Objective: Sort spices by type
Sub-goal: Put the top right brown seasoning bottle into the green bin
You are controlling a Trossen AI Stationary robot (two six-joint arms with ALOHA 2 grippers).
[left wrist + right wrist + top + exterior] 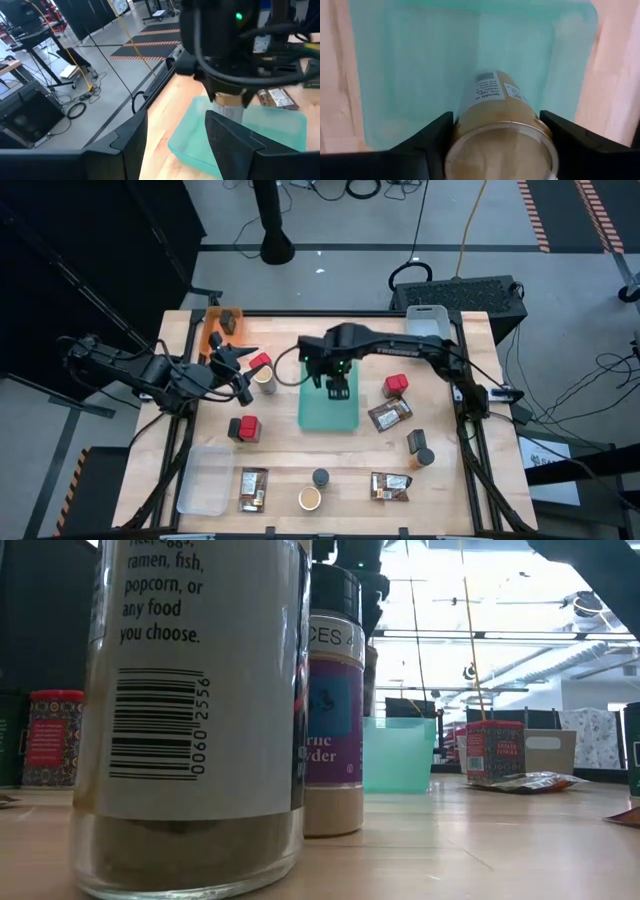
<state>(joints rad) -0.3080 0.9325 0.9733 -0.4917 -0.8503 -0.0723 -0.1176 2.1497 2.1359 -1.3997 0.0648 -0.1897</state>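
A tan spice jar (500,130) is held over the teal tray (316,420) at mid-surface.

The right pincer (338,388) is clamped on the jar, which is seen in the right wrist view between the two dark fingers (422,145), above the tray's floor. The left pincer (243,370) is held with its fingers apart, above the wooden surface (440,490) just beside a red box (260,361) and a cream-topped jar (265,381). Other spices are spread around the tray: a red box (397,385) and a dark labelled packet (389,415) on the right arm's side, a red box (247,428) on the left arm's side, and packets (253,488) and small jars (320,477) along the near edge beside a clear bin (205,480).
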